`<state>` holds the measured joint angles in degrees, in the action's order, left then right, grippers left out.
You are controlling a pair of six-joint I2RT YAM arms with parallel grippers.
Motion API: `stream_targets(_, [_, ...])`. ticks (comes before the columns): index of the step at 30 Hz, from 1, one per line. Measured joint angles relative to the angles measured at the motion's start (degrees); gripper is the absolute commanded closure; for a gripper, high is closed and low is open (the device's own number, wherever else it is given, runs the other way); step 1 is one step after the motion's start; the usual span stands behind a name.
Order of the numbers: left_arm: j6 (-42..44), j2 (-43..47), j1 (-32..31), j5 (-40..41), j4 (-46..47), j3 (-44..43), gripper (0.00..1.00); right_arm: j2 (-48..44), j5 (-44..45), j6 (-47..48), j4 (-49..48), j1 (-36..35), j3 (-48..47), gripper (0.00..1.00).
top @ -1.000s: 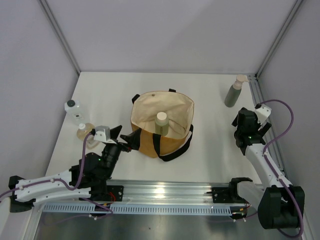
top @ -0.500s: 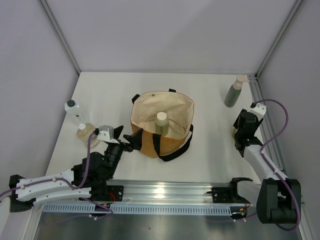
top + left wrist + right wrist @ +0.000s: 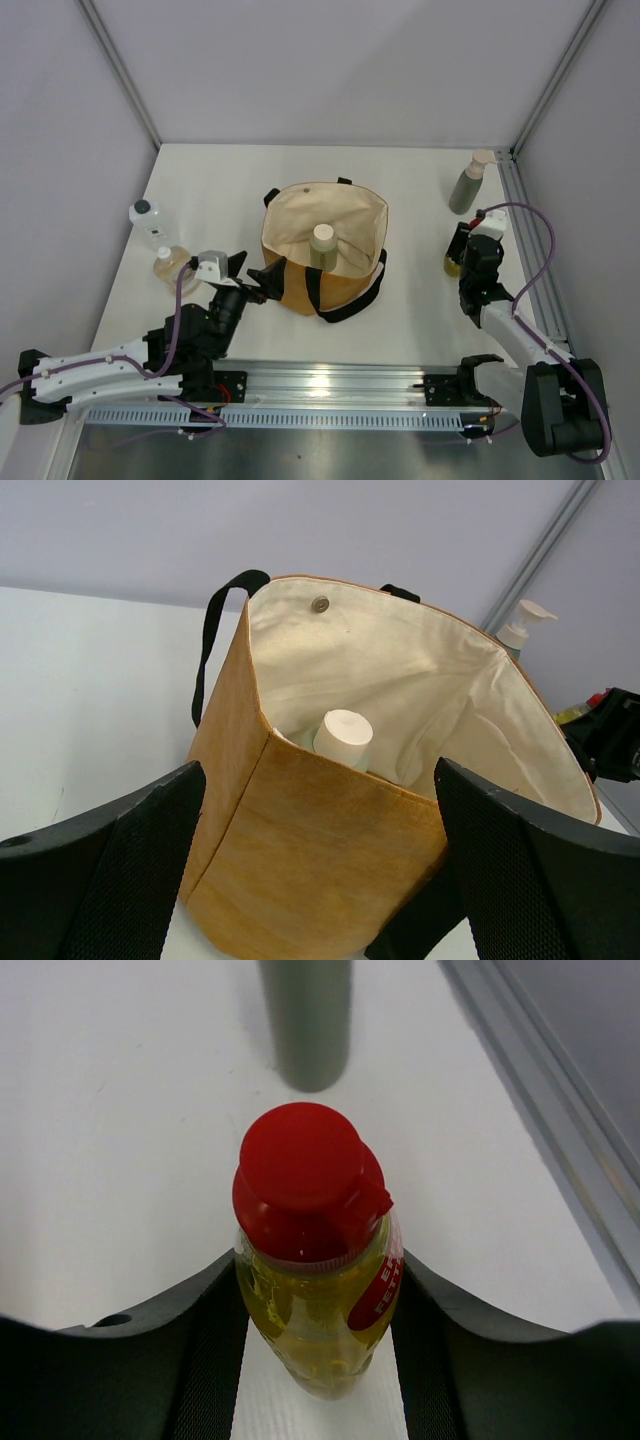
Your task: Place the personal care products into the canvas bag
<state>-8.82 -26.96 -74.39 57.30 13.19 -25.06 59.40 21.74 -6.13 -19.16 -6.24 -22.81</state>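
Note:
The canvas bag [image 3: 325,262] stands open mid-table with a beige-capped bottle [image 3: 323,240] upright inside it. My right gripper [image 3: 460,255] is shut on the yellow bottle with the red cap [image 3: 315,1260], its fingers [image 3: 215,1360] pressing both sides. A grey-green bottle [image 3: 466,186] stands beyond it at the far right. A clear square bottle [image 3: 148,222] and an amber bottle [image 3: 170,265] stand at the left. My left gripper [image 3: 255,272] hangs open just left of the bag [image 3: 330,850], with nothing in it.
A metal rail [image 3: 530,240] runs along the table's right edge, close to my right arm. White walls close in the far and side edges. The bag's black straps [image 3: 350,300] lie on the table at its near side.
My right gripper has shut on the yellow bottle and moved left with it, away from the rail. My left arm has barely shifted and stays open.

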Motion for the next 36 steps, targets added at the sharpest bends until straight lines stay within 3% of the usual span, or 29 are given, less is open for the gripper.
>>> stream_targets(16, [0.0, -0.83, 0.22, -0.02, 0.02, 0.0, 0.01, -9.25, -2.97, 3.56, 8.66, -10.03, 0.26, 1.0])
stream_targets(30, [0.0, -2.43, 0.61, -0.04, 0.07, 0.0, 0.01, -17.59, -3.21, 4.24, 13.2, -12.94, -0.68, 1.0])
stream_targets(36, [0.0, -2.93, 0.66, -0.04, 0.09, 0.0, 0.01, -21.88, -3.21, 4.0, 17.92, -14.56, -6.08, 1.0])
